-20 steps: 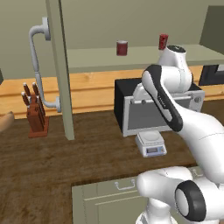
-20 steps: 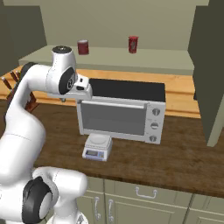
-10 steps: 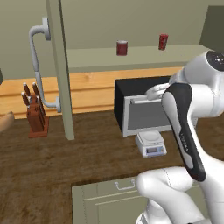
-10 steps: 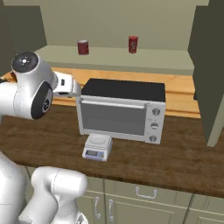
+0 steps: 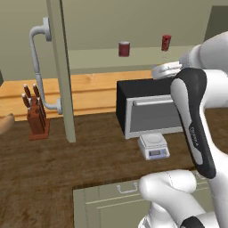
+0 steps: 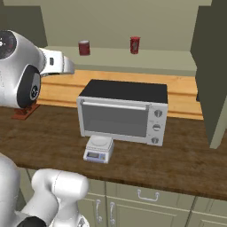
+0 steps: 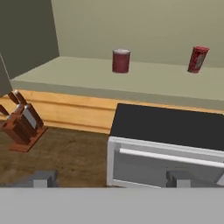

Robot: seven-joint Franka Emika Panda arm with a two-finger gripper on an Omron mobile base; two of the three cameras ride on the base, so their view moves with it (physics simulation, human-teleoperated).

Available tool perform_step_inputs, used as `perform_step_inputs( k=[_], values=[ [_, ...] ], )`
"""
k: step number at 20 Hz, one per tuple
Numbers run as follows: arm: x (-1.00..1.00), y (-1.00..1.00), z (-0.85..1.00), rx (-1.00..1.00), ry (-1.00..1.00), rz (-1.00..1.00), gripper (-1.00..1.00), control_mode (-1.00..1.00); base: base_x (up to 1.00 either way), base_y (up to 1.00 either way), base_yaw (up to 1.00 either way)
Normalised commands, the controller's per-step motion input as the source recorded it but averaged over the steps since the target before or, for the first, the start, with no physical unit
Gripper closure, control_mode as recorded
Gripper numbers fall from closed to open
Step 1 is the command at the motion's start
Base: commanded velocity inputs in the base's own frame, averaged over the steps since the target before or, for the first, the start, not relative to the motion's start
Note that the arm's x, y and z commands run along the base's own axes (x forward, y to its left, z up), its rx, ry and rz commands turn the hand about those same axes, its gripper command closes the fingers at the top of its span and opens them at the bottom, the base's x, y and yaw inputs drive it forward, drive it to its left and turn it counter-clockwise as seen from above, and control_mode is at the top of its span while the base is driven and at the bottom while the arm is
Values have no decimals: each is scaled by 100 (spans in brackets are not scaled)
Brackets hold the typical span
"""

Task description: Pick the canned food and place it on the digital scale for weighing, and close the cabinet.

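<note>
Squat dark red-brown cans with silvery tops: we count one (image 7: 121, 60).
Slim, taller bright red cans: we count one (image 7: 197, 59).
Small white-grey square digital scales: we see one (image 6: 99, 148).
Silver-and-black toaster ovens: we see one (image 6: 124, 111).
Brown wooden knife blocks: we count one (image 5: 36, 115).

- The canned food (image 7: 121, 60) stands upright on the cabinet (image 7: 87, 76) shelf, well apart from a slimmer bright red can (image 7: 197, 59) to its right
- A toaster oven (image 7: 168, 144) with a black top sits below the shelf
- A knife block (image 7: 22, 124) rests on the wooden counter (image 7: 70, 153) at left
- Two gripper fingertips (image 7: 41, 179) rise at the bottom, set wide apart
</note>
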Motion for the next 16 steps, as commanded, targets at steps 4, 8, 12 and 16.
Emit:
perform_step_inputs(
  k=[4, 8, 12, 16],
  values=[
    [34, 0, 31, 0, -7, 0, -100, -100, 0, 0, 0],
    [52, 12, 2, 0, -8, -2, -100, -100, 0, 0, 0],
    [52, 20, 0, 0, -11, 0, -100, -100, 0, 0, 0],
    [44, 8, 0, 0, -12, 0, -100, -100, 0, 0, 0]
  ],
)
